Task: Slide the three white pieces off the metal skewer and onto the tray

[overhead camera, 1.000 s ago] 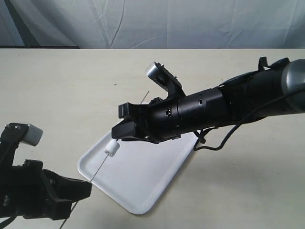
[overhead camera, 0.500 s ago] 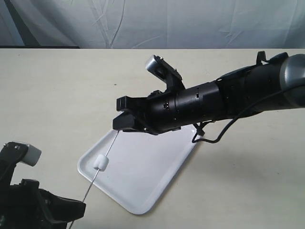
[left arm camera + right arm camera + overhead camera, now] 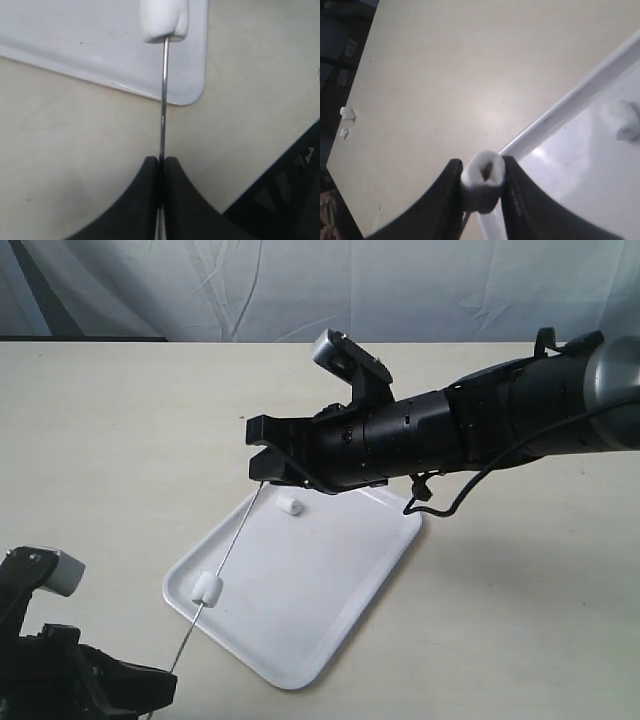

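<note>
Three white pieces, one skewer (image 3: 232,545), one tray (image 3: 340,580) and two grippers over the tabletop (image 3: 120,440).

One white piece (image 3: 205,588) sits threaded on the skewer, above the tray's left corner just inside the rim. A second white piece (image 3: 290,507) lies loose on the tray near its far corner. The third white piece (image 3: 481,180) is pinched between the jaws of the right gripper (image 3: 481,165), which stand about a quarter apart and press on its two sides above the tray's far rim; whether the rod's tip is inside it I cannot tell. The left gripper (image 3: 161,162), off the tray's near-left edge, has its jaws closed tight on the skewer's lower end, and the rod slants up across the left corner toward the right gripper.
</note>
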Motion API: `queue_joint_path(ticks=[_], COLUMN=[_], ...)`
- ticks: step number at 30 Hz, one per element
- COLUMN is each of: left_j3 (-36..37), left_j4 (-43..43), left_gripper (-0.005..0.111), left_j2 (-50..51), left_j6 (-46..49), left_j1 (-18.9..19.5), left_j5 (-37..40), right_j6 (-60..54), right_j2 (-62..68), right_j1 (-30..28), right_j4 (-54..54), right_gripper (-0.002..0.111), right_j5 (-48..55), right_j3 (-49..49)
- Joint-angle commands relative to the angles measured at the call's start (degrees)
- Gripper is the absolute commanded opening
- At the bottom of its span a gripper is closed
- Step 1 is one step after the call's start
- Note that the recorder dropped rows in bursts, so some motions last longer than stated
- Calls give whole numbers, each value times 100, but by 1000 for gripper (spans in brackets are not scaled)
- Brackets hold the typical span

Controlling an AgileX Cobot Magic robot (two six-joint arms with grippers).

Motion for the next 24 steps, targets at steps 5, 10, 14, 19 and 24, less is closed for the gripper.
queue_joint_path(ticks=[5, 10, 14, 19, 24], left_j3=[253, 276, 276, 213, -5], left_j4=[-17, -46, -73, -146, -51], left_gripper=[0, 0, 0, 0, 0], left_j2=[12, 12, 12, 12, 12], left_j6=[-111, -83, -73, -73, -84], left_j1=[-17, -17, -17, -17, -17], left_j5=[91, 141, 232, 619, 533], right_j6=[-14, -14, -14, -14, -14], right_j2=[-56, -56, -56, -46, -46], right_j1=[-23, -23, -23, -10, -10], right_j4=[19, 19, 19, 19, 19], right_gripper=[24, 24, 24, 25, 38], right_j5=[-486, -590, -576, -536, -235], right_j3=[-24, -24, -11, 464, 956])
